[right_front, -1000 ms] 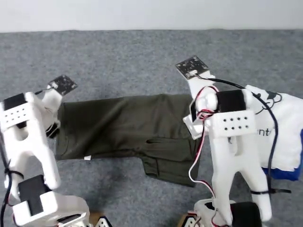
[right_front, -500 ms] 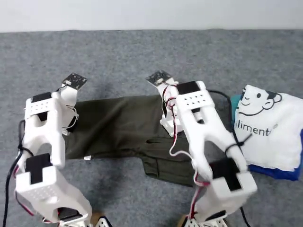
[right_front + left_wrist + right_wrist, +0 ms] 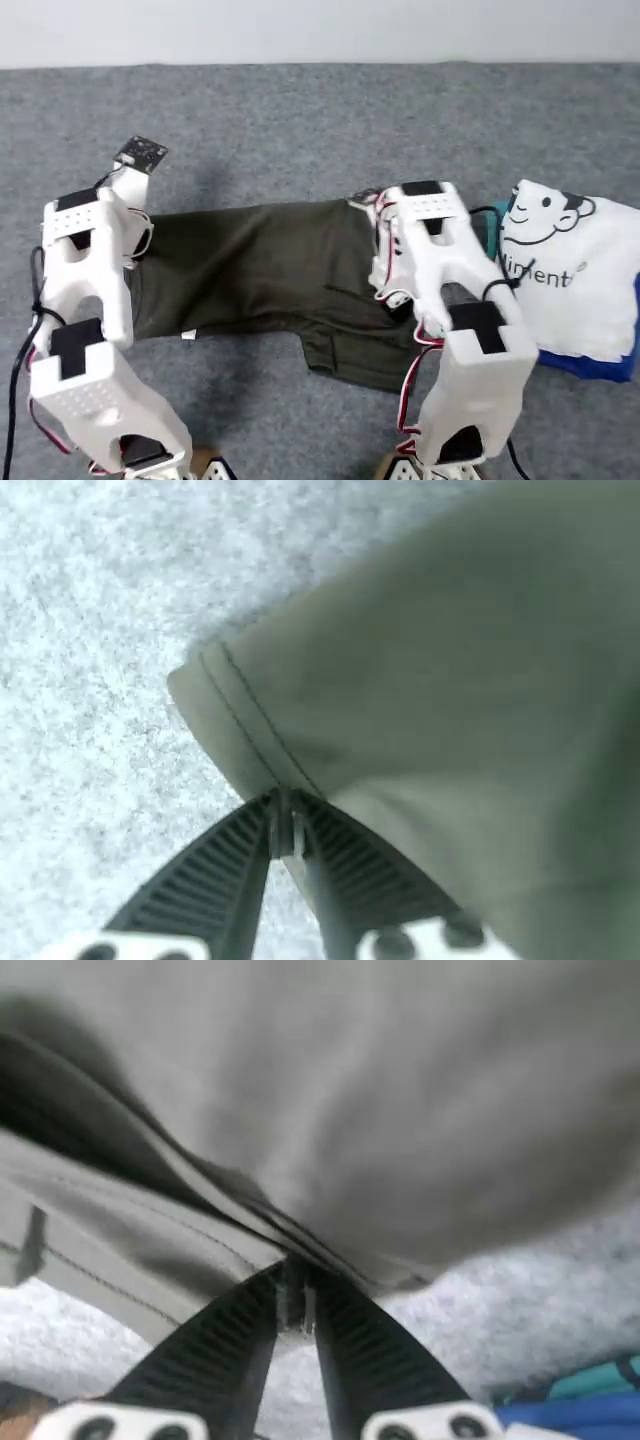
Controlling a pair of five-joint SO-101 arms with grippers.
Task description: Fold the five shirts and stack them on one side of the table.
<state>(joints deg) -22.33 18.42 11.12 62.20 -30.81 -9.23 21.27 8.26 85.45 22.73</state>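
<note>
Olive shirt [image 3: 260, 270], lying on table [image 3: 300, 120], being pinched at one end by left gripper [image 3: 285, 825], at other by right gripper [image 3: 297, 1295] (high view catching folded stack [image 3: 570, 290] alongside).

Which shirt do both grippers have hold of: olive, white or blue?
The olive shirt, spread mid-table: the left gripper and right gripper each pinch an edge. The white shirt lies folded on the blue shirt, untouched.

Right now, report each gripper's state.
Left gripper: closed, pinching the green shirt at its hem.
Right gripper: closed on the green shirt's folded edge.
</note>
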